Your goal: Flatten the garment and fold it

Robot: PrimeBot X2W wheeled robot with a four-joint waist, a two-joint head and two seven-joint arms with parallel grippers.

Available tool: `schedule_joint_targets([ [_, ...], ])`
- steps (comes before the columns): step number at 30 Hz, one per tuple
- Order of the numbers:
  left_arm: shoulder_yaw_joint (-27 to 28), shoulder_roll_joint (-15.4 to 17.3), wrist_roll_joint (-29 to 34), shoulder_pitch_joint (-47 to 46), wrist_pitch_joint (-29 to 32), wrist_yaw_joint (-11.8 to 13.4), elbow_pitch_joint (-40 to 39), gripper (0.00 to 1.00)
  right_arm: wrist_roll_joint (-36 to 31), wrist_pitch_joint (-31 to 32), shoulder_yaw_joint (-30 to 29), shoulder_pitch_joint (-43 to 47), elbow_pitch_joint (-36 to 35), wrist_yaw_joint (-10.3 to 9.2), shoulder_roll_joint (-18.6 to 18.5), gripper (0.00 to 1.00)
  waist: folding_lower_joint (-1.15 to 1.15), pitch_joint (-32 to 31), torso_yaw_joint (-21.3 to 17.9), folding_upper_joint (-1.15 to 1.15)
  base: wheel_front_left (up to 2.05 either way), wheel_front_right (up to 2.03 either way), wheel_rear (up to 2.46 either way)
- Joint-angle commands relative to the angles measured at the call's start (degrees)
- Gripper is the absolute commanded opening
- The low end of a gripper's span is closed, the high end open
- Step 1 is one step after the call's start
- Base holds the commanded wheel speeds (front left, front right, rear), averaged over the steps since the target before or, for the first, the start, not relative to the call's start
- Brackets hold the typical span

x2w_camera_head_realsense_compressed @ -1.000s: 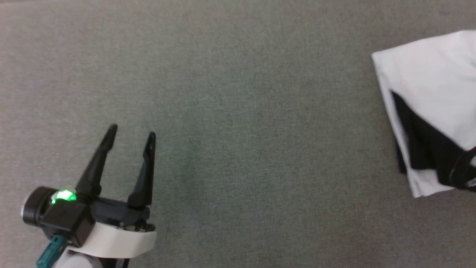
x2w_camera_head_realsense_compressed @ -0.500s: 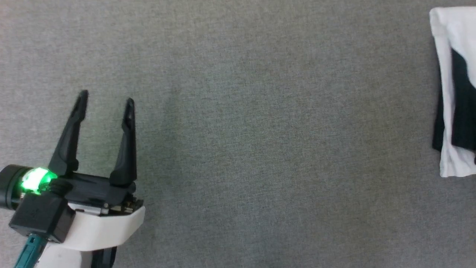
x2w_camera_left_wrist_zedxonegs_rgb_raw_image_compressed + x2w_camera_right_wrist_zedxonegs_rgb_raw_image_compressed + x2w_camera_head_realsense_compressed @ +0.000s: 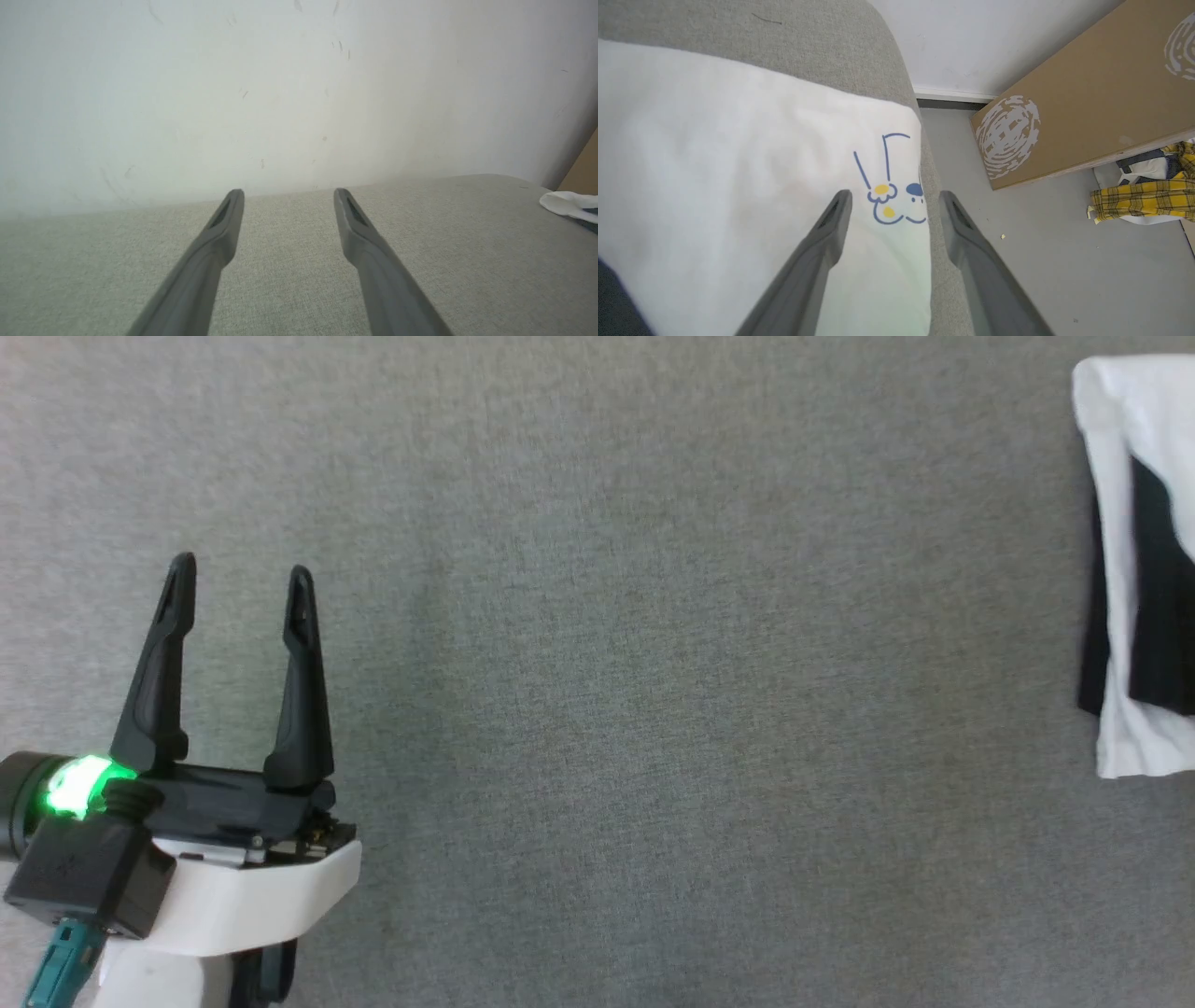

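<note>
on my head feed the left gripper [image 3: 241, 567] sits at the lower left. its two dark fingers are spread wide with nothing between them, above the grey fabric surface [image 3: 653, 709]. down my right wrist feed, the right gripper [image 3: 895, 194] is spread apart too and grips nothing. just beneath it lies the garment [image 3: 738, 163], cream side up, with its yellow-and-blue print between the tips at the surface's edge. in the head feed the garment [image 3: 1111, 429] is at the far right, white layers with black cloth showing, well apart from the left gripper. beyond are grey floor [image 3: 1041, 256], a cardboard box [image 3: 1087, 93], a yellow plaid cloth [image 3: 1139, 200] and a white wall [image 3: 233, 93].
</note>
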Motion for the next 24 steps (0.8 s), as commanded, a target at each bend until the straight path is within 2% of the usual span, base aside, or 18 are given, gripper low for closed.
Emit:
schedule_joint_targets([
  [1, 0.3, -0.4, 0.2, -0.4, -0.3, -0.2, -0.1, 1.0, 0.4, -0.6, -0.4, 0.3, -0.4, -0.11, 0.2, 1.0, 0.0, -2.4, 0.4, 0.0, 0.0, 0.0, 0.0],
  [4, 0.6, -1.8, 0.5, 0.5, -0.3, -0.7, 0.2, 1.0, 1.5, -2.3, -0.9, 1.9, -2.3, -0.11, 1.1, 1.0, 0.0, -5.9, 1.1, 0.0, 0.0, 0.0, 0.0],
  [9, 1.5, -4.7, 1.1, 4.0, -0.3, -1.7, 1.5, 1.0, 6.6, -6.8, -0.9, 7.9, -11.5, -0.11, 6.5, 1.0, 0.0, -13.1, 2.6, 0.0, 0.0, 0.0, 0.0],
  [10, 1.5, -4.7, 1.1, 4.0, -0.3, -1.7, 1.5, 1.0, 6.6, -6.8, -0.9, 7.9, -11.5, -0.11, 6.5, 1.0, 0.0, -13.1, 2.6, 0.0, 0.0, 0.0, 0.0],
  [14, 1.9, -6.0, 1.8, 6.7, -0.3, -2.4, 2.4, 1.0, 8.3, -10.4, -0.3, 13.1, -18.8, -0.11, 11.2, 1.0, 0.0, -16.8, 3.5, 0.0, 0.0, 0.0, 0.0],
  [19, 2.0, -7.6, 2.9, 9.4, -0.3, -3.5, 3.5, 1.0, 8.9, -16.2, 2.8, 19.7, -25.3, -0.11, 15.9, 1.0, 0.0, -20.5, 4.5, 0.0, 0.0, 0.0, 0.0],
  [24, 0.4, -8.6, 4.0, 11.6, -0.3, -5.1, 6.8, 1.0, 6.9, -23.6, 5.8, 26.8, -26.5, -0.11, 18.7, 1.0, 0.0, -23.9, 5.1, 0.0, 0.0, 0.0, 0.0],
])
